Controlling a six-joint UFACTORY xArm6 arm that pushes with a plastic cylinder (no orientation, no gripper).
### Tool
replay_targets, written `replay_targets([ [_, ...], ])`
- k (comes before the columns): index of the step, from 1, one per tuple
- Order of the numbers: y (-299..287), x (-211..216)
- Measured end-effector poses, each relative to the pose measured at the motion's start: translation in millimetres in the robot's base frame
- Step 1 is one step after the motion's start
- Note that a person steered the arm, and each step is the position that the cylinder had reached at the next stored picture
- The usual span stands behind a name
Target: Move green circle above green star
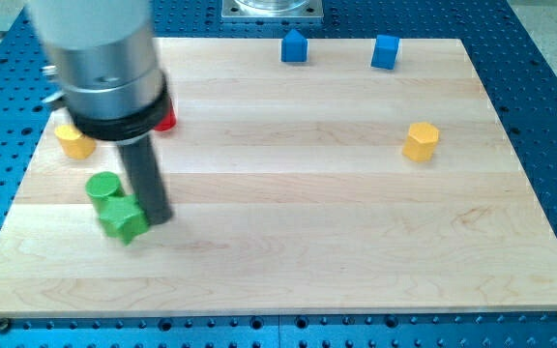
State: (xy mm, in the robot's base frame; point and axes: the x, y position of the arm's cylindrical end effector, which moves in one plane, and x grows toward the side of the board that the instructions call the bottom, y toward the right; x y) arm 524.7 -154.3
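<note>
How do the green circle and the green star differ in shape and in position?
The green circle is a round cylinder; the green star has angular, pointed sides. The circle lies nearer the view's top and slightly left; the star lies below it, right beside my tip, on the tip's left. Both are green and appear to touch.

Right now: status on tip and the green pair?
My tip down at green star's right edge, apparently touching. Green circle already just above the star, touching it. Nothing between them; yellow block sits further up-left.

Single view, high in front of the wooden board point(307, 193), angled down, moderately near
</note>
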Motion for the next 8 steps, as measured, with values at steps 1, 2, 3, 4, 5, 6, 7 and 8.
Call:
replay_targets([
  [1,-46.4,19.1],
  [2,-33.7,26.1],
  [3,-21.0,26.1],
  [4,-6.8,26.1],
  [5,7.3,26.1],
  [6,23.4,26.1],
  [7,18.6,23.7],
  [8,6.0,-3.9],
])
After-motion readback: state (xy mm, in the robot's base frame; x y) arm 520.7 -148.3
